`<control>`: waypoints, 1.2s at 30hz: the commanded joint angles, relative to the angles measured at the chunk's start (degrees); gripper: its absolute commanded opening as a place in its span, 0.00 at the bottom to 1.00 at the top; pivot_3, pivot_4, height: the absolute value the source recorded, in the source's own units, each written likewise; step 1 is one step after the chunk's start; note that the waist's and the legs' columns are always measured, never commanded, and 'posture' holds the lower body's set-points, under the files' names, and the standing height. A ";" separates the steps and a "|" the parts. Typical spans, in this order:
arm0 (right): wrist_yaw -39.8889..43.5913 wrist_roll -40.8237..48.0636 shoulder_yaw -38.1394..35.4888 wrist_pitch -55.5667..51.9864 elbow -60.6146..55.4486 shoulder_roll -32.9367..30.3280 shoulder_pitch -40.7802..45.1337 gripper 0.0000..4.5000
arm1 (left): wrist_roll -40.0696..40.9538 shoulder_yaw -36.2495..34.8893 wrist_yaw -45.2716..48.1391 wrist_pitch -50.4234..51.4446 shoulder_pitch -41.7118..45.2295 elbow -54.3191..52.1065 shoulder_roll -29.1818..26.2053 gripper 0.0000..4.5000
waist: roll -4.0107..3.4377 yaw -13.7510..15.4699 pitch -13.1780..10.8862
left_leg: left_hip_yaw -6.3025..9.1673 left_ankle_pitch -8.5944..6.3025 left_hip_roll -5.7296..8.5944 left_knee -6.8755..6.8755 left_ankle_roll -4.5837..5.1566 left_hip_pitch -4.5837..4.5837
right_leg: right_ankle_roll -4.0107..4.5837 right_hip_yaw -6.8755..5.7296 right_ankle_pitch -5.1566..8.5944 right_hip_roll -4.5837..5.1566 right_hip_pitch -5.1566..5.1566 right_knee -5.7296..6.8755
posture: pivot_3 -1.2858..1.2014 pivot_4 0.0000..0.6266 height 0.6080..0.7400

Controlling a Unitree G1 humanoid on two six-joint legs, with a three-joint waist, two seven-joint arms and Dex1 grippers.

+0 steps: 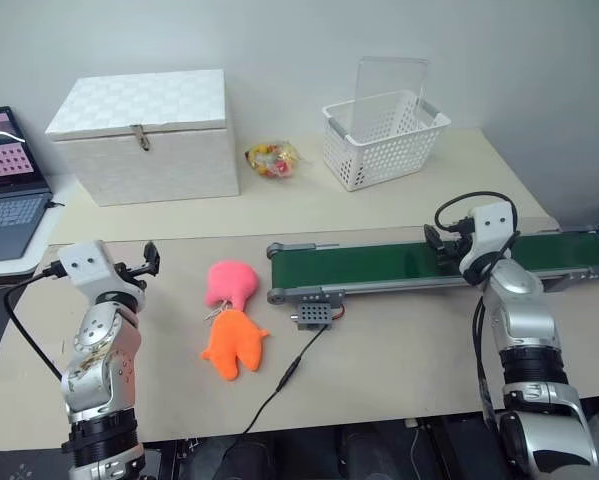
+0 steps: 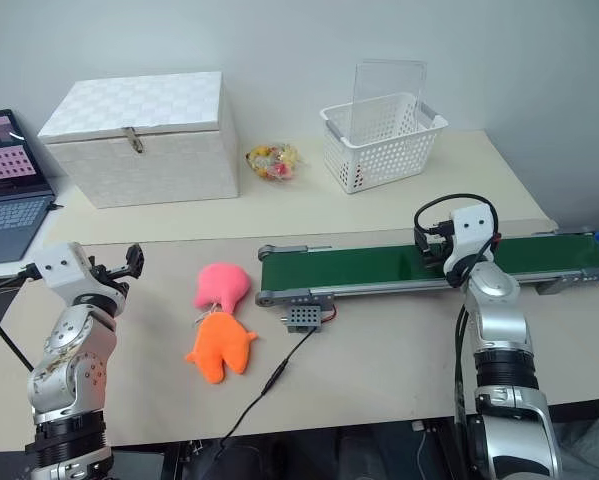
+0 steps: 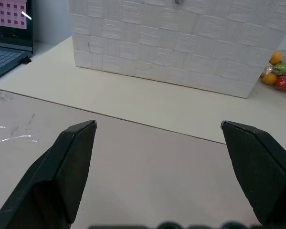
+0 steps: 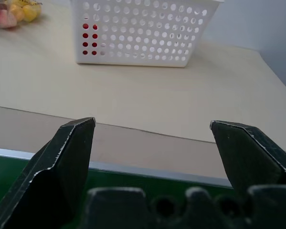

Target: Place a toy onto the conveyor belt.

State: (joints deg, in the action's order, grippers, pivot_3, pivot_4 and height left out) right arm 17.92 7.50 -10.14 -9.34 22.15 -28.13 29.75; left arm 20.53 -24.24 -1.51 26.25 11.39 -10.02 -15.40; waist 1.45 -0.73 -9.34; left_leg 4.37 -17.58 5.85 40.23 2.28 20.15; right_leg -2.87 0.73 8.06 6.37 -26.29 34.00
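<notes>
left gripper point(image 3: 157, 131): fingers spread wide, nothing between them, held level above the bare table point(image 1: 399, 350) at its left end, facing the white woven box point(image 1: 144, 135). right gripper point(image 4: 152, 126): fingers likewise spread wide and empty, held over the conveyor belt point(image 1: 419, 265), facing the white perforated basket point(image 1: 384, 135) at the far side of the table.

the toy point(image 1: 233, 344): orange plush, lying flat on the table between the two arms, just in front of the belt's left end roller and apart from it, well clear of both grippers. a pink plush toy point(image 1: 229, 282) lies touching it on the far side.

the belt runs across the table's right half; its small grey motor box point(image 1: 314, 313) hangs at the near edge by the left end, with a black cable point(image 1: 279, 385) trailing toward the table's front edge.

a wrapped yellow-red bundle point(image 1: 272, 158) sits between box and basket. a laptop point(image 1: 4, 185) stands open at the far left.
</notes>
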 commanded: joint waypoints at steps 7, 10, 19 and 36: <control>28.92 13.22 10.60 -5.93 -27.32 -4.98 -7.00 1.00 | -0.40 3.15 3.42 -2.58 -0.25 -2.07 0.28 0.99 | -0.02 -0.18 0.00 | -0.02 -0.01 -0.11 -0.01 0.01 0.00 | 0.00 0.01 0.00 -0.10 -0.01 -0.01 | 0.52 0.24 1.00; 41.18 19.04 14.06 -10.38 -38.22 -12.38 -11.99 1.00 | 0.02 3.26 3.85 -2.44 0.14 -1.55 0.55 0.99 | -0.03 0.38 0.00 | 0.01 -0.09 -0.25 0.02 0.06 0.03 | -0.01 -0.11 0.01 -0.22 0.05 -0.03 | 0.52 0.24 1.00; 45.14 18.58 16.93 -13.05 -41.78 -15.41 -11.66 1.00 | 16.74 -2.61 8.99 6.89 -8.07 -10.55 2.45 0.99 | -0.02 0.29 0.00 | -0.13 -0.30 -0.34 0.19 0.06 -0.07 | -0.03 -0.05 -0.03 -0.22 0.09 -0.05 | 0.52 0.24 1.00; 43.18 17.35 15.90 -13.13 -42.77 -14.33 -14.94 1.00 | 49.60 -3.90 29.12 22.28 -30.95 -0.90 -1.11 0.99 | -0.09 1.40 0.01 | -0.22 -0.58 -0.45 0.18 0.38 -0.39 | 0.02 -0.02 0.08 -0.34 0.32 -0.01 | 0.52 0.24 1.00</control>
State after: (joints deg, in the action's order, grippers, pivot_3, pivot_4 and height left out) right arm 61.56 23.83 7.42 -22.56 -18.56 -42.77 14.79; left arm 71.79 -29.48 26.04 49.31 -19.97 -12.46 -15.95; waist 1.36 0.67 -9.33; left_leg 4.15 -18.14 5.40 40.41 2.62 19.76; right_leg -2.83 0.71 8.15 6.03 -25.99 33.99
